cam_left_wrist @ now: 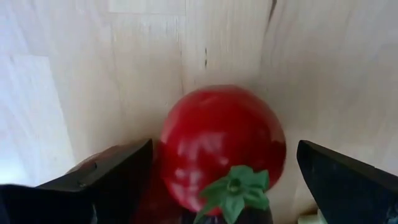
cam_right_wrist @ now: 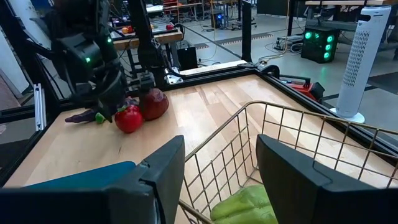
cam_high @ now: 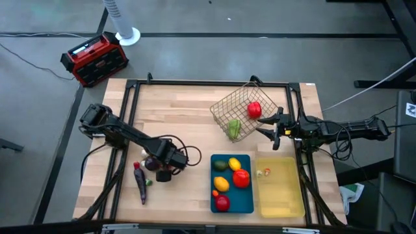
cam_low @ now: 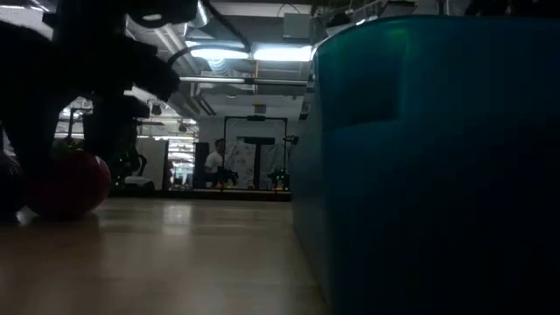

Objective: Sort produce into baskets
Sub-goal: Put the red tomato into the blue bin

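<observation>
— Red tomato [cam_high: 158,170] from above: tucked under the left gripper [cam_high: 164,168], near the purple eggplant [cam_high: 140,182], left of the blue tray [cam_high: 249,201].
— Wrist view?
— Glossy round tomato [cam_left_wrist: 221,146] dead centre between widely spread fingers [cam_left_wrist: 106,177], green stem toward the camera.
— And the right one?
— Right gripper [cam_right_wrist: 217,171] hangs part-open over the wire basket [cam_right_wrist: 292,149], holding nothing.

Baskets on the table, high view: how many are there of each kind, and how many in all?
Gold wire-mesh basket: 1
Blue tray: 1
Pale yellow tray: 1
Total: 3
</observation>
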`<state>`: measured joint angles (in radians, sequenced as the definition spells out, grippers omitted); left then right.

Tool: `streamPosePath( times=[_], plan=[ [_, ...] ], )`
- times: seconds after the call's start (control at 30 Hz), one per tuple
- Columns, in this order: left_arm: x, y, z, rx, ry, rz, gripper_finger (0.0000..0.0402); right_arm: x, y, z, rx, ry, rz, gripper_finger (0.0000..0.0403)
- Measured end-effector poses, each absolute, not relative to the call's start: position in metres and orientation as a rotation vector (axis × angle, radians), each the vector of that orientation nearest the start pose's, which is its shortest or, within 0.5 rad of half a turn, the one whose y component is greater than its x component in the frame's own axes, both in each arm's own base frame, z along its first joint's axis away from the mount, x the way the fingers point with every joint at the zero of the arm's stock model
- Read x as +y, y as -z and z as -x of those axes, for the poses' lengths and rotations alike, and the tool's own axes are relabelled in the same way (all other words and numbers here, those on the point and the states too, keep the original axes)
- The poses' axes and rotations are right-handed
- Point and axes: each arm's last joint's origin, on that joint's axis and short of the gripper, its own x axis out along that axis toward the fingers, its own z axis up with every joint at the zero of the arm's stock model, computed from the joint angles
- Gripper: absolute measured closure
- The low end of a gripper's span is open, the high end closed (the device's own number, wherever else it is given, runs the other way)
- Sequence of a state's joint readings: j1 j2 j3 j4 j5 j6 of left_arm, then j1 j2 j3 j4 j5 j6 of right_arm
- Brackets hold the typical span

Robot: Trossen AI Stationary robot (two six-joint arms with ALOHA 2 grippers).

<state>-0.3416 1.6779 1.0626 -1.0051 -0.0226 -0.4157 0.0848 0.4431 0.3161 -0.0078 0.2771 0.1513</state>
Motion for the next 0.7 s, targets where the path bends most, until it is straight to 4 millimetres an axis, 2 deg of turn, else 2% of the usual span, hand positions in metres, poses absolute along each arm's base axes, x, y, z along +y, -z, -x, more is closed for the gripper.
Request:
streamPosePath(
  times=[0.2, 0.4, 0.7],
  plan=[
    [-0.092, -0.164, -0.260, 1.580, -0.082, 0.035, 0.0009, 0.003, -0.232, -0.127, 0.118, 0.202, -0.126, 0.0205],
    [-0.091, -0.164, -0.261, 1.564, -0.092, 0.034, 0.0014, 0.003, -0.232, -0.127, 0.117, 0.202, -0.126, 0.0205],
    [-0.092, -0.164, -0.261, 1.573, -0.099, 0.094, 0.0099, 0.003, -0.232, -0.127, 0.117, 0.201, -0.126, 0.0205]
  ],
)
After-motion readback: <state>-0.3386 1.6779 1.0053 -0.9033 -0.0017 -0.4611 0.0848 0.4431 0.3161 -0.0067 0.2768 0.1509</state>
